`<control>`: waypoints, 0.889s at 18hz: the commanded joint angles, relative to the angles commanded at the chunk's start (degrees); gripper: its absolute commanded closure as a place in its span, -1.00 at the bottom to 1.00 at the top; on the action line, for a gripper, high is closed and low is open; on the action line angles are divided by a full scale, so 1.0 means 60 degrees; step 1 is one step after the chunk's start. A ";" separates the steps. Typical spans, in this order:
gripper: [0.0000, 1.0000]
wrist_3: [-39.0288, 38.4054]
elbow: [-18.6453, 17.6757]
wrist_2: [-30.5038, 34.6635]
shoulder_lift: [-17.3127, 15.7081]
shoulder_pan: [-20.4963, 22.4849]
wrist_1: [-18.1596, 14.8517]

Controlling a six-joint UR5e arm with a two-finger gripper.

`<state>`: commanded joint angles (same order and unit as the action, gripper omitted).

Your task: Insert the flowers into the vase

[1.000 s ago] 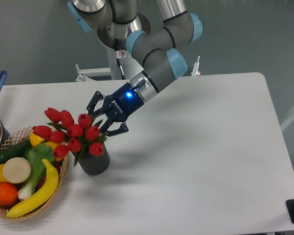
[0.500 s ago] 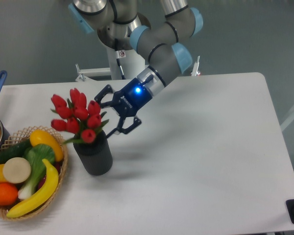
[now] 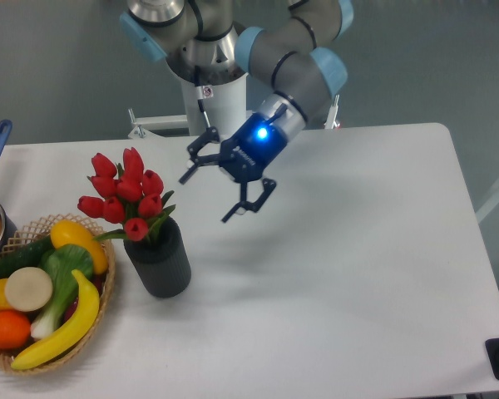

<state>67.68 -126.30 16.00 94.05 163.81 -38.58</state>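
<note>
The flowers (image 3: pixel 125 199) stand in the vase (image 3: pixel 160 263), on the table (image 3: pixel 358 274) next to the basket (image 3: pixel 100 312) of fruit. The gripper (image 3: pixel 216 193) hangs in the air to the right of them, its fingers wide apart, holding nothing.

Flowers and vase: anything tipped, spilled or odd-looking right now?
Nothing stands out. The flowers sit in the vase, leaning slightly left; the vase stands upright beside the basket. The hand is open and apart from them.
</note>
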 joint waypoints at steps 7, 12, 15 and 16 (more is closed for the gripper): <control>-1.00 -0.0015 0.0570 0.0671 0.0377 0.1482 -0.0015; -1.00 -0.0146 0.1391 0.3202 0.0834 0.1351 -0.0029; -1.00 -0.0205 0.1654 0.5616 0.0834 0.0810 -0.0015; -1.00 -0.0176 0.1844 0.6336 0.0877 0.0605 0.0000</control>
<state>66.62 -115.24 54.01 99.31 167.44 -38.58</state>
